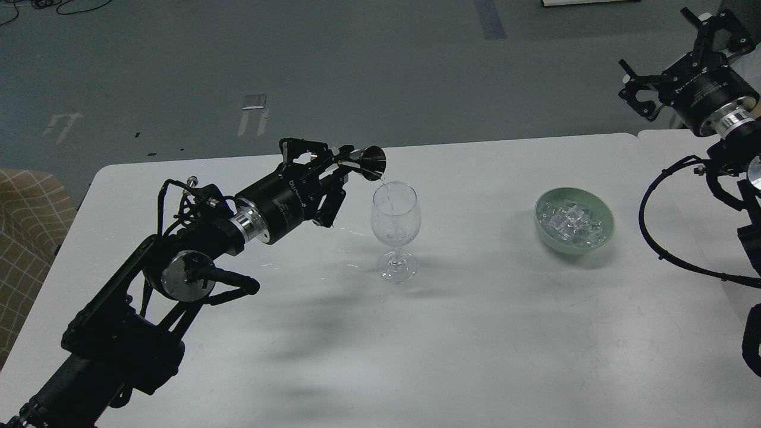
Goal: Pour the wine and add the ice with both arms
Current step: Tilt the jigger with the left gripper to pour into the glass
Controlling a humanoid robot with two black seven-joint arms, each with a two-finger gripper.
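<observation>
The right arm runs off the right edge, so most of it is cut off. The left arm leaves at the bottom corner. The table is cut off at the bottom. Any drink in the glass is too clear to tell.

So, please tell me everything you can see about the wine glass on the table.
The glass is clear and stemmed, with a rounded bowl, a thin stem and a round foot. It stands upright on the white table, left of the green bowl. Nothing touches it but the table. The left claw holds a metal jigger tipped just above its rim, and a thin colourless stream falls in. Any liquid inside is barely visible.
</observation>
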